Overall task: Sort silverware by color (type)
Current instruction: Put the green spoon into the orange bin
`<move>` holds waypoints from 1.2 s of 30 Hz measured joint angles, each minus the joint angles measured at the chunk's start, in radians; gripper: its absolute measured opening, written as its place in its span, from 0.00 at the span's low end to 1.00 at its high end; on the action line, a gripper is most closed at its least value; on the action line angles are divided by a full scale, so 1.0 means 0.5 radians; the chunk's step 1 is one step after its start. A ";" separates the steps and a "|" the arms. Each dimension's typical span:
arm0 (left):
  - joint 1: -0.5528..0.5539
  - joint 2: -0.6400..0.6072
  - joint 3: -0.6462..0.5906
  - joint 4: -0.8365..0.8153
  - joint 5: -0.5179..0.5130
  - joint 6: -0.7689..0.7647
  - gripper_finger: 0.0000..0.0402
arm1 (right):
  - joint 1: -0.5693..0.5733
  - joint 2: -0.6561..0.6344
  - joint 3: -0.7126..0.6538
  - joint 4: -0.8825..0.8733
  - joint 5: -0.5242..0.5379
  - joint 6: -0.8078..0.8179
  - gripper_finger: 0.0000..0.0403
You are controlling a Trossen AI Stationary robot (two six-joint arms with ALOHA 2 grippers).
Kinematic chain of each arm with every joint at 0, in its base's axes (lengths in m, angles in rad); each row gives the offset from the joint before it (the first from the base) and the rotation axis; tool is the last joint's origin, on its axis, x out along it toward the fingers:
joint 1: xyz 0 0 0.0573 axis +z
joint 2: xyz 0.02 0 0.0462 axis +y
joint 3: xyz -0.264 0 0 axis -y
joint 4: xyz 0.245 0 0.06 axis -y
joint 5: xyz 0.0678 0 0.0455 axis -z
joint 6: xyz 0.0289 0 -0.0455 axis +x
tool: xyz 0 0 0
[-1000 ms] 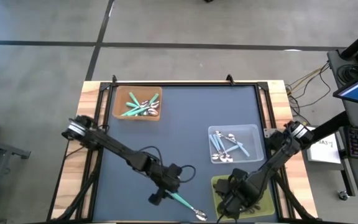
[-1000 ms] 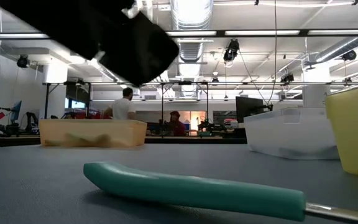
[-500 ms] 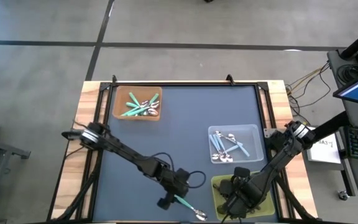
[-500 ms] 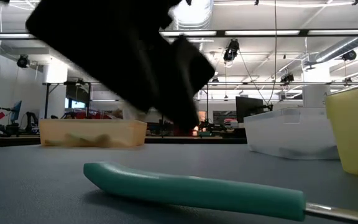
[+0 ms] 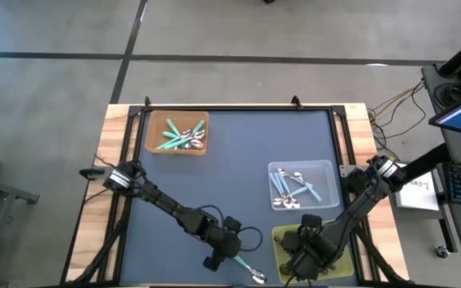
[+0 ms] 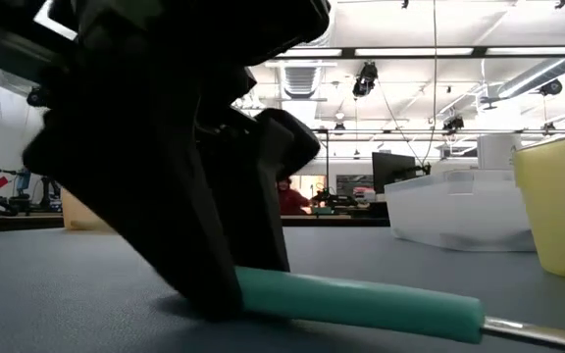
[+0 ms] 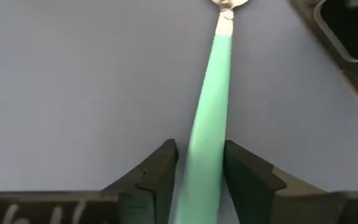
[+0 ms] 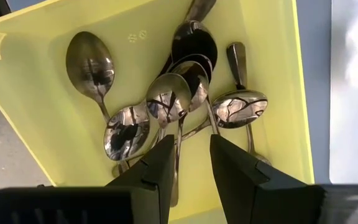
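A teal-handled spoon [image 5: 242, 266] lies flat on the dark mat near the table's front edge, its metal bowl [image 5: 258, 277] toward the right. My left gripper [image 5: 224, 256] is down at the handle's free end, open. Its fingers stand on either side of the handle [image 7: 205, 155], and its tips reach the mat in the low view [image 6: 214, 289]. My right gripper [image 5: 306, 254] hangs open over the yellow bin [image 5: 282, 234], pointing down at several plain metal spoons [image 8: 166, 99] with nothing between its fingers [image 8: 188, 165]. My left gripper's fingers [image 7: 244, 171] stand either side of the teal handle's free end [image 7: 197, 180], coming slanting down from the table's left and lying along the spoon. I cannot tell whether they touch it. The spoon lies flat on the mat.
A brown bin [image 5: 151, 144] with teal spoons stands at the far left. A clear bin [image 5: 328, 166] with light blue spoons sits right of centre, just behind the yellow bin. The mat's middle is bare.
My left gripper has come down and gone toward the table's near right, tipping steeper, until its fingers straddle the free end of the teal handle. The spoon has stayed where it was.
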 joint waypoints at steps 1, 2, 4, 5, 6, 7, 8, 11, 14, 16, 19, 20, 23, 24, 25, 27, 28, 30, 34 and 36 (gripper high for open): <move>0.000 0.001 0.001 -0.026 -0.040 -0.002 0.28 | 0.000 0.000 0.000 0.000 0.000 -0.001 0.24; 0.000 0.001 0.001 -0.051 -0.070 -0.009 0.25 | 0.000 -0.001 0.000 -0.002 0.001 -0.001 0.24; 0.004 0.001 0.001 -0.076 -0.100 -0.065 0.19 | 0.000 0.000 0.000 -0.005 0.001 -0.002 0.24; 0.004 0.001 0.001 -0.079 -0.105 -0.101 0.16 | 0.000 0.000 0.000 -0.006 0.001 -0.002 0.24; 0.004 0.001 0.000 -0.080 -0.114 -0.142 0.14 | 0.000 -0.001 0.000 -0.006 0.001 -0.002 0.24; 0.004 0.001 0.000 -0.081 -0.116 -0.186 0.14 | 0.000 0.000 0.000 -0.006 0.001 -0.003 0.24; 0.004 0.001 -0.001 -0.081 -0.116 -0.247 0.14 | 0.000 -0.001 0.000 -0.006 0.001 -0.014 0.24; 0.009 -0.008 -0.004 -0.078 -0.100 -0.534 0.14 | 0.000 0.000 0.000 -0.007 0.002 -0.039 0.24; 0.011 -0.030 -0.009 -0.096 -0.116 -0.820 0.14 | 0.000 0.000 0.000 -0.008 0.002 -0.048 0.24; 0.011 -0.058 -0.012 -0.130 -0.135 -0.918 0.14 | 0.000 -0.001 0.000 -0.010 0.002 -0.050 0.24; 0.014 -0.109 -0.012 -0.221 -0.171 -0.986 0.14 | 0.000 -0.001 0.000 -0.014 0.002 -0.071 0.24; 0.014 -0.129 -0.015 -0.281 -0.217 -1.015 0.14 | 0.000 0.000 0.000 -0.019 0.003 -0.087 0.24; 0.018 -0.205 -0.023 -0.488 -0.361 -1.059 0.14 | 0.000 0.000 0.000 -0.055 0.006 -0.122 0.24; 0.020 -0.231 -0.025 -0.573 -0.410 -1.063 0.14 | 0.000 -0.001 0.000 -0.080 0.015 -0.132 0.24; 0.025 -0.258 -0.030 -0.659 -0.458 -1.065 0.14 | 0.000 -0.001 0.000 -0.107 0.023 -0.150 0.24; 0.041 -0.322 -0.042 -0.819 -0.545 -1.076 0.14 | 0.000 -0.001 0.000 -0.151 0.051 -0.189 0.24; 0.055 -0.364 -0.055 -0.877 -0.569 -1.098 0.14 | 0.000 -0.001 0.000 -0.163 0.077 -0.216 0.24; 0.089 -0.479 -0.123 -0.936 -0.587 -1.171 0.14 | -0.012 -0.001 0.000 -0.175 0.146 -0.272 0.24; 0.146 -0.793 -0.359 -0.907 -0.662 -1.299 0.14 | -0.080 -0.001 -0.006 -0.173 0.250 -0.439 0.24; 0.166 -0.991 -0.473 -0.887 -0.754 -1.325 0.14 | -0.123 -0.002 -0.018 -0.174 0.303 -0.493 0.24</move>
